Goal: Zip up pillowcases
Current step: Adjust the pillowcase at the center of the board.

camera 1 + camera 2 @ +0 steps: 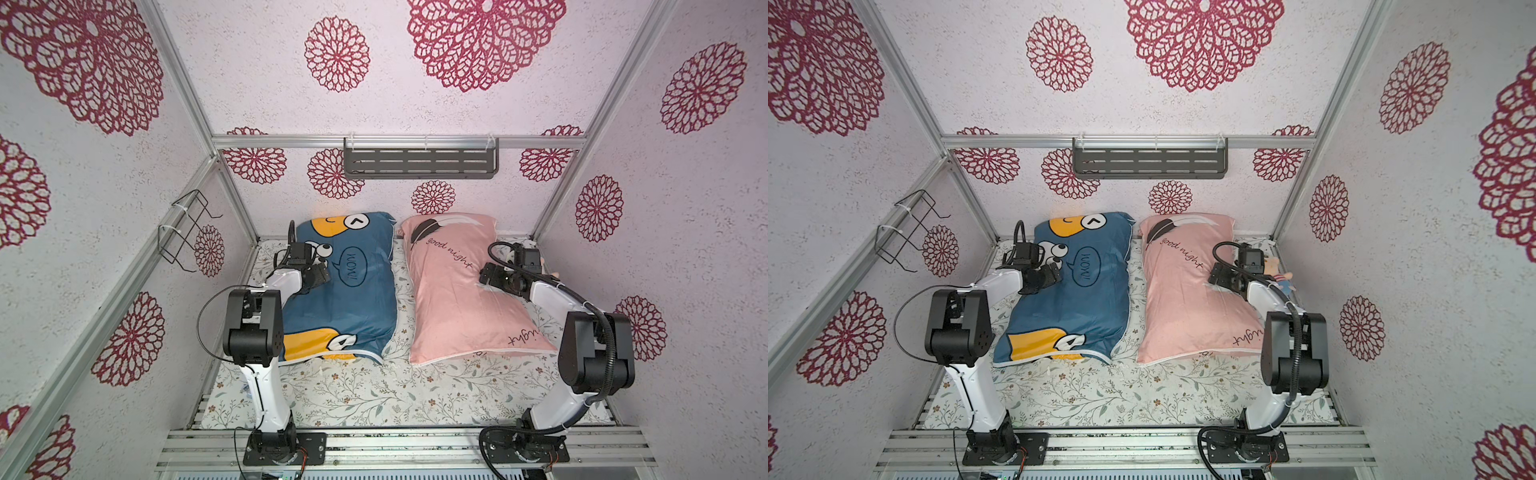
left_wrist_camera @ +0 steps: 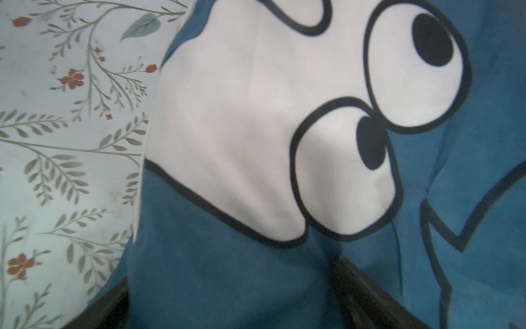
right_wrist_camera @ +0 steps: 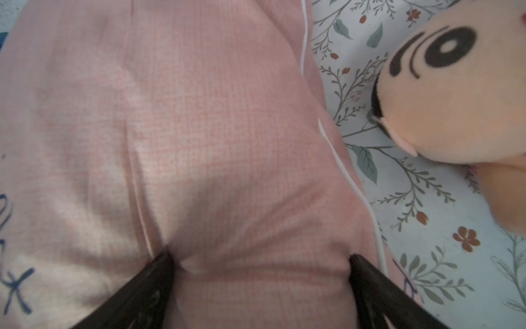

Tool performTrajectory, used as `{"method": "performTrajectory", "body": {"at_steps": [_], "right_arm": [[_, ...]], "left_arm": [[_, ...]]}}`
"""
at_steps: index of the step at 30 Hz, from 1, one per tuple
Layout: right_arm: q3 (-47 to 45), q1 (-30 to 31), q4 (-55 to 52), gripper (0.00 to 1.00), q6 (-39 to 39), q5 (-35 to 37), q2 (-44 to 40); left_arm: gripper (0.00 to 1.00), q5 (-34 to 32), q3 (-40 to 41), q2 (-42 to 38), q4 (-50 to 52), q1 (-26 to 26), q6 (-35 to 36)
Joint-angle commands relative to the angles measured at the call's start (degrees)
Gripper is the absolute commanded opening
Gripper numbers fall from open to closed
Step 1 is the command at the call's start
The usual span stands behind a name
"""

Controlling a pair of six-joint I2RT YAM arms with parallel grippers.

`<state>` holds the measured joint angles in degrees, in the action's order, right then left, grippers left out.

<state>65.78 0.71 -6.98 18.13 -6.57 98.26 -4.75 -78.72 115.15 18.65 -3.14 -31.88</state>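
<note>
Two stuffed pillowcases lie side by side on the bed. The blue pillowcase [image 1: 349, 303] [image 1: 1075, 307] with cartoon faces is on the left, and the pink pillowcase [image 1: 449, 299] [image 1: 1179, 303] with "good night" script is on the right. My left gripper [image 1: 320, 275] [image 2: 232, 270] is open and pressed down into the blue fabric near its left edge. My right gripper [image 1: 488, 275] [image 3: 260, 255] is open too, its fingers [image 3: 159, 273] sunk into the pink fabric near the white-piped right edge. Fabric bulges between each pair of fingers. No zipper shows in any view.
A small plush doll [image 1: 1281, 272] [image 3: 455, 99] lies on the floral sheet [image 1: 374, 390] just right of the pink pillowcase, close to my right wrist. A grey shelf [image 1: 419, 162] hangs on the back wall and a wire rack [image 1: 187, 228] on the left wall.
</note>
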Motion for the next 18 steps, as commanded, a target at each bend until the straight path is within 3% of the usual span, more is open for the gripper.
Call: {"method": "performTrajectory", "body": {"at_steps": [1,8,18], "right_arm": [[-2.0,4.2,0.7,0.97,2.1,-2.2,0.3],[-2.1,9.0,3.8,0.97,3.6,-4.3,1.6],[8.6,15.8,-2.5,0.97,-7.4,-8.8,8.7]], "left_arm": [[0.98,3.1,1.6,1.0,-2.5,-4.6,-1.9],[0.98,1.6,1.1,0.5,-2.8,-8.9,-2.6],[0.98,4.2,-6.1,3.6,-0.5,-13.0,1.1]]}}
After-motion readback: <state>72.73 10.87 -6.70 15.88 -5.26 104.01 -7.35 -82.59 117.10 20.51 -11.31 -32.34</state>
